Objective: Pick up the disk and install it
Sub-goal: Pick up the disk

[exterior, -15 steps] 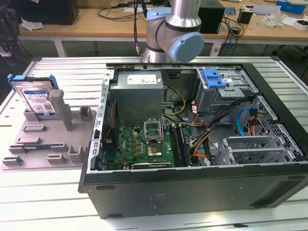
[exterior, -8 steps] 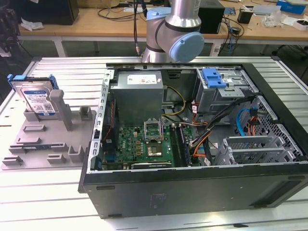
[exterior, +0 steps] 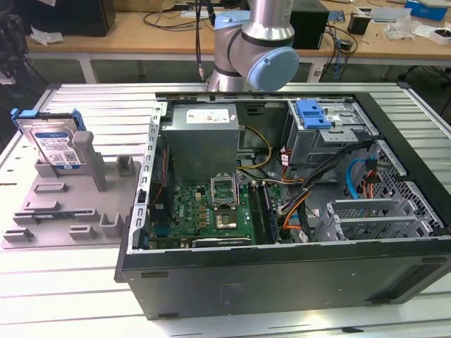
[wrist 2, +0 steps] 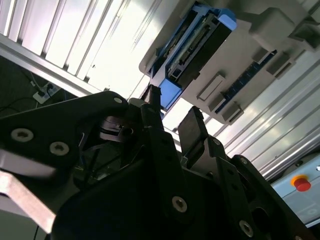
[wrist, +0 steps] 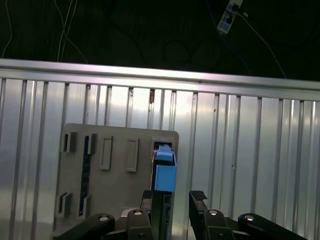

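The gripper (wrist: 172, 200) is open and holds nothing. In both wrist views its two fingers (wrist: 197, 199) stand apart with a clear gap between them. The disk (wrist: 165, 175) is beyond the tips, roughly in line with that gap and not touched.

In the exterior view the disk (exterior: 55, 144) stands on edge in a gray holder (exterior: 63, 211) on the ribbed table (exterior: 84, 296). It is at about nine o'clock from the open computer case (exterior: 282, 267). A gray post (exterior: 83, 144) rises just beside it on its three o'clock side. The arm (exterior: 257, 49) rises at twelve o'clock, behind the case.

The main risk looks to be alignment. In the first wrist view the disk seems to sit nearer one finger than the other. A straight approach might bring that tip down on the blue frame instead of past it, which could jam the disk in its slot or tip the holder. The post leaves little room on that side, so a finger could catch on it.

A grip on the blue tab alone would probably be weak, and the plastic might flex so the disk swings or slips.

Later the case rim, the loose cables (exterior: 296, 197) near its centre and the drive bay (exterior: 313, 116) at about one o'clock inside it all seem to offer places for a tilted disk to snag.
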You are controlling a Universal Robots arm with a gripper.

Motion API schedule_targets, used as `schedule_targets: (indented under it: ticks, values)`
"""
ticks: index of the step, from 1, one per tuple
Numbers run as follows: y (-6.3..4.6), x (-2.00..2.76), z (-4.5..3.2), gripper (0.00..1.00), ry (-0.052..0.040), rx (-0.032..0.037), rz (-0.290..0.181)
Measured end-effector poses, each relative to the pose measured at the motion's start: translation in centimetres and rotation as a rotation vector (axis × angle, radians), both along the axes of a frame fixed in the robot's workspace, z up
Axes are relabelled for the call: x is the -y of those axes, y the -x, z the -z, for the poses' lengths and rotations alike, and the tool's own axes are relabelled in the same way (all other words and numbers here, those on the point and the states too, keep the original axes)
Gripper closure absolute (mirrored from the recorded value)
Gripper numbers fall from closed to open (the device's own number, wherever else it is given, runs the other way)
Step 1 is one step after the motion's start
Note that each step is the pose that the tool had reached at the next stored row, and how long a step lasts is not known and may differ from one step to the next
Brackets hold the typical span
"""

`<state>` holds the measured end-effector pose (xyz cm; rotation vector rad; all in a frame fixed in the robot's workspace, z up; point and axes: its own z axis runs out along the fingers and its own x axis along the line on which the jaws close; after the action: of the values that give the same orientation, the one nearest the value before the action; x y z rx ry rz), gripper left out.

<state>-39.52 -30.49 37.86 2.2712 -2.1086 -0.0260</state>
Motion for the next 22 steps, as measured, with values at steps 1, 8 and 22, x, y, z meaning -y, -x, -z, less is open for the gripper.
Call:
schedule_targets:
  ticks: [1,8,22]
  values:
    - [0.0,0.00,0.05,0.58,0.0001,-0.0002,0.000]
    - [0.1,0.00,0.51,0.58,0.0001,0.0001,0.001]
    - [0.1,0.41,1.24,0.58,0.0000,0.0001,0.023]
